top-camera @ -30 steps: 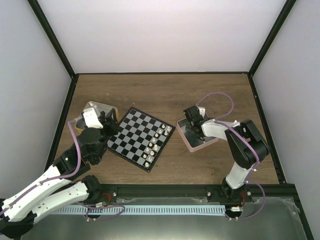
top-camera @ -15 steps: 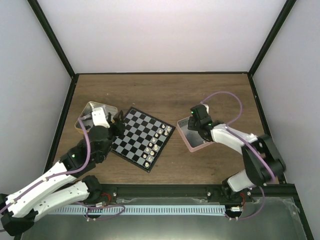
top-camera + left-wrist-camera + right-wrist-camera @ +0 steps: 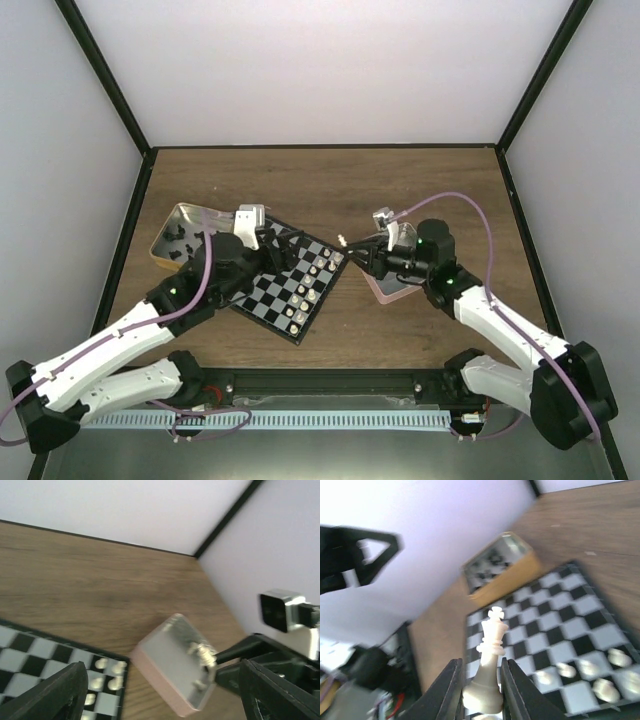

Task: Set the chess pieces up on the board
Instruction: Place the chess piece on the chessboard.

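Note:
The board (image 3: 262, 283) lies left of centre, with several cream-white chess pieces (image 3: 316, 274) in two rows along its right side. My right gripper (image 3: 358, 250) is shut on a white king (image 3: 490, 662), held above the board's right corner; the king's tip shows in the top view (image 3: 343, 240). My left gripper (image 3: 288, 245) is open and empty above the board's far part. In the left wrist view its fingers (image 3: 55, 695) stand wide apart, with the pink tray (image 3: 165, 677) and a few white pieces (image 3: 201, 652) beyond them.
A gold tin (image 3: 178, 232) with black pieces stands left of the board; it also shows in the right wrist view (image 3: 502, 575). The pink tray (image 3: 385, 288) lies right of the board, partly under my right arm. Black frame posts and white walls enclose the table.
My right gripper has come out of the pink tray with the white king and moved left toward the board. My left gripper has moved right from the gold tin to above the board.

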Tool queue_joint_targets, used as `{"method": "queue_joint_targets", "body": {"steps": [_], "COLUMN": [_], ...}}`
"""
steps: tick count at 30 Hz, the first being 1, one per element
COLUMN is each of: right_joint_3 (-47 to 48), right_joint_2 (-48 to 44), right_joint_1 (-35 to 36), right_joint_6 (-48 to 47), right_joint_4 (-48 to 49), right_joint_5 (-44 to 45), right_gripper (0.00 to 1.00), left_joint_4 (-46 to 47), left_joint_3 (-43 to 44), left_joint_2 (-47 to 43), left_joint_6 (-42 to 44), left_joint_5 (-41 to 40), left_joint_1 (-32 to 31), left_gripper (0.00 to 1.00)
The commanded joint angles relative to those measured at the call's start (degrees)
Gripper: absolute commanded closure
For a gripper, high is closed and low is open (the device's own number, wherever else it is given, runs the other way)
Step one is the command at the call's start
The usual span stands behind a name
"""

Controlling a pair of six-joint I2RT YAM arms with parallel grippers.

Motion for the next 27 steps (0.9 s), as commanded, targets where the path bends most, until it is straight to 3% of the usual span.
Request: {"method": "queue_joint_targets", "body": {"steps": [1,7,18,27], "right_joint_3": [-0.6,1.6,3.8,4.5], "right_joint_2": [-0.9,-0.5,1.1,1.1], "right_joint_1": [1.1,6.2,7.6,7.7], "right_joint_6": [1.9,-1.1,-3.0,-4.0], "right_joint_4": [12.7,12.8,11.7,10.7], "right_joint_5": [-22.7,-26.2,-27.3,-26.7], "right_gripper": [0.85,0.85,0.85,0.85], "left_joint_4": [5.6,10.0,14.8,14.2], "left_joint_3": [1.9,2.0,-2.1,-3.9], "left_joint_2": [-0.9,2.1,3.0,2.7], "left_joint_6": [-2.8,-4.6,-6.2,-7.0], "left_joint_5": [15.0,27.4,40.5,46.9], "left_joint_1": [0.3,0.4,3.2,4.7], "left_gripper": [0.14,0.12,0.53,0.58]}}
